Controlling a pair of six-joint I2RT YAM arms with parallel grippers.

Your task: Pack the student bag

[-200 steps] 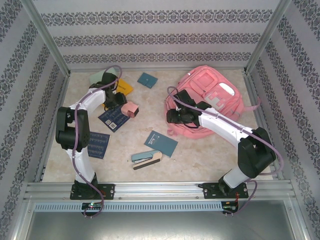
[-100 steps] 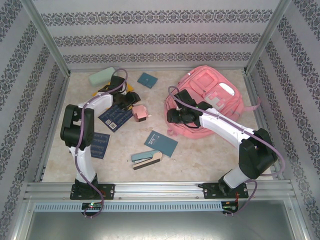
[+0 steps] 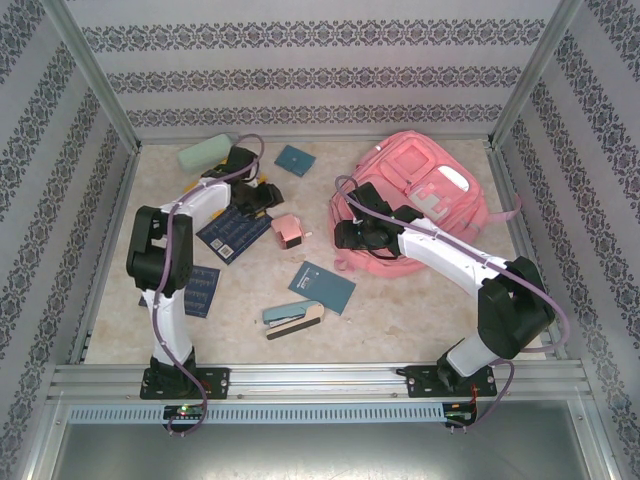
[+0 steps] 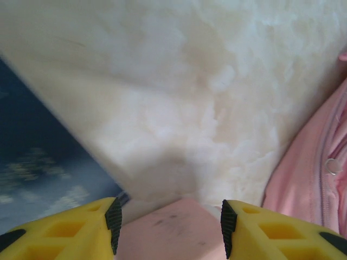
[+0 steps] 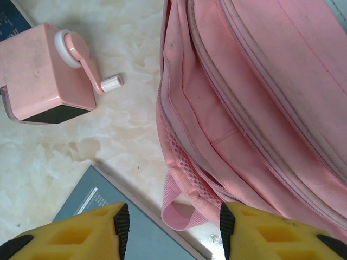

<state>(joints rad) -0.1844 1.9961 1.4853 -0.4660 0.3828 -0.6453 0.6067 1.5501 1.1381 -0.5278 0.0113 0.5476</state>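
Note:
The student bag [image 3: 420,200] is a big pink backpack lying flat at the back right; its edge also runs down the right of the left wrist view [image 4: 317,179]. My left gripper [image 3: 270,206] is shut on a small pink boxy sharpener [image 3: 291,233], which sits between its yellow jaws [image 4: 169,216] low over the tabletop. The right wrist view shows the sharpener [image 5: 43,76] with its white crank facing the bag [image 5: 260,108]. My right gripper [image 3: 350,233] hangs open [image 5: 171,225] above the bag's left edge and a pink strap loop [image 5: 184,208], holding nothing.
A teal notebook [image 3: 322,287] and a stapler-like item [image 3: 292,317] lie at centre front. Two dark blue booklets [image 3: 228,236] [image 3: 198,290] lie on the left. A small teal book [image 3: 295,158] and a green case [image 3: 205,153] lie at the back. Metal rails frame the table.
My left arm has swung right toward the bag, and the pink sharpener has moved with it. The right arm has stayed where it was.

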